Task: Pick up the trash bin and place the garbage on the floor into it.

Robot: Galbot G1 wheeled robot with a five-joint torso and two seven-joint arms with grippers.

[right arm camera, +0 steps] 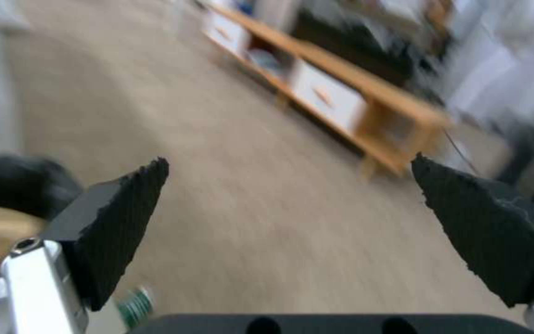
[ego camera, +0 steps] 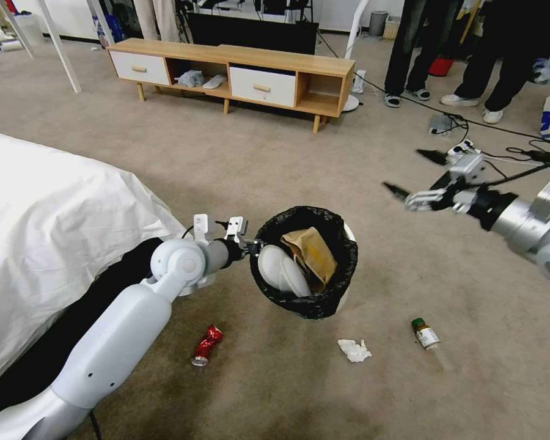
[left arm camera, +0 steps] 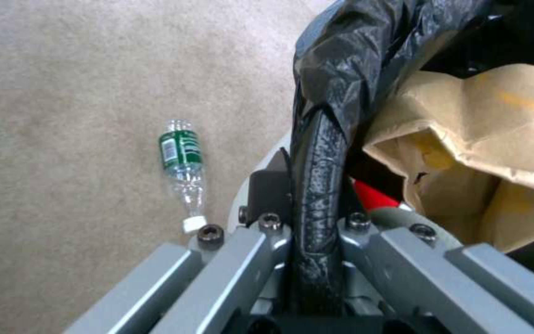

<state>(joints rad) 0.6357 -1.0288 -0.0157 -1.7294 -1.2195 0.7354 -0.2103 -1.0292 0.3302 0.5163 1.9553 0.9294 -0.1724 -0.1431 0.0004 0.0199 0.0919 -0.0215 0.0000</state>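
Above the carpet [ego camera: 238, 165], the left gripper [ego camera: 250, 246] clamps the trash bin [ego camera: 304, 261] rim, holding it raised as a receptacle, while the right gripper [ego camera: 417, 174] hovers wide open and empty, free for litter.

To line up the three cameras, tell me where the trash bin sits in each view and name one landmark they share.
Head view: the trash bin sits low in the middle, its rim clamped by the left gripper.
Left wrist view: its black-bagged rim runs up between the gripper's fingers.
Right wrist view: a dark blurred lump behind one finger of the open right gripper.
Shared landmark: the brown paper bag inside the bin.
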